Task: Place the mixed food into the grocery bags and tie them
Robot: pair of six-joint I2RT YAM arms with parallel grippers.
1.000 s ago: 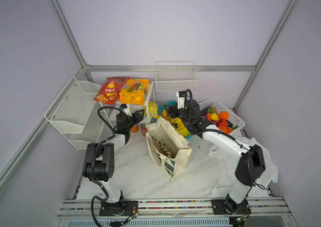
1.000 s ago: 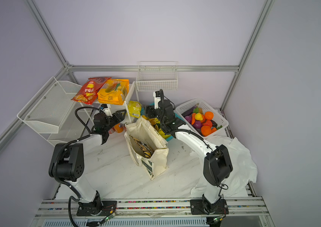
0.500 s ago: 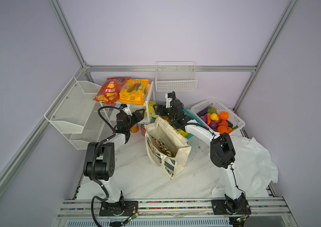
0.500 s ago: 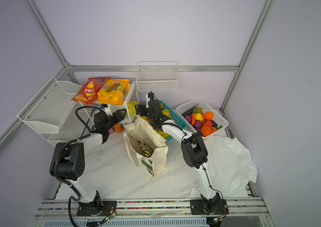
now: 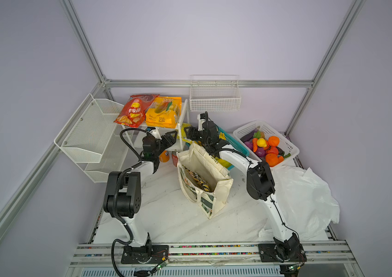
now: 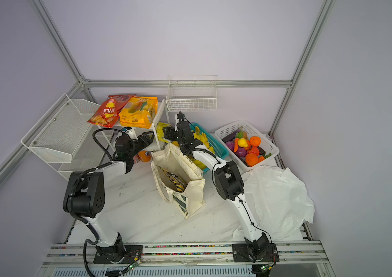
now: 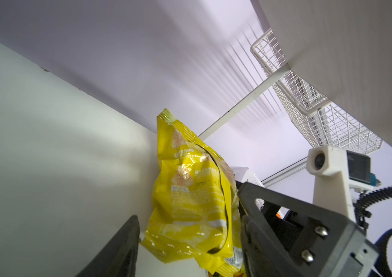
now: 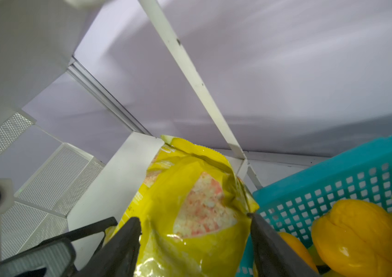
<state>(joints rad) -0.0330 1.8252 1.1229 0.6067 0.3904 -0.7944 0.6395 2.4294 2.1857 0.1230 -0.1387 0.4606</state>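
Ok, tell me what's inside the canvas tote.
Inside the canvas tote lies a black chip bag with yellow zigzags. The tote's walls hide anything beneath it.

Glossy crinkled foil snack packet (image 8: pixel 190 211) between matt black fingers (image 8: pixel 120 242); beside them, a perforated teal plastic basket (image 8: pixel 348 182).

Hardly any print is legible

The small yellow snack packet (image 7: pixel 190 191) carries white lettering and a dark stamped code, the red chip bag (image 5: pixel 133 110) white brand lettering; none can be read.
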